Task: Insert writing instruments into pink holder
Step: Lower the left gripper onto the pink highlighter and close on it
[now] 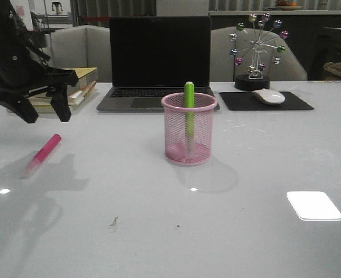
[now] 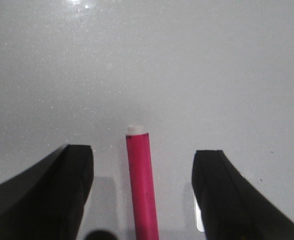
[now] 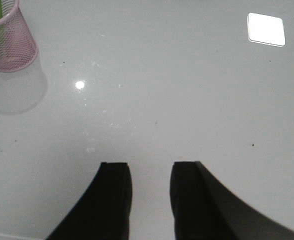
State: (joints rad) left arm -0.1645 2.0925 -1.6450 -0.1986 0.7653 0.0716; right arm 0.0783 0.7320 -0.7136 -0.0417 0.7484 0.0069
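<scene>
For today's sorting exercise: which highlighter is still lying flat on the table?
The pink highlighter, flat on the table beneath the left gripper; the green highlighter stands in the pink holder.

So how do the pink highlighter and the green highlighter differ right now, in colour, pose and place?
The pink highlighter is hot pink; the green highlighter is lime green. The pink one lies flat on the table, while the green one stands nearly upright. The pink one is outside, lying below the open left gripper; the green one is already inside the pink mesh holder, its top above the rim. Both are chunky markers of similar build.
</scene>
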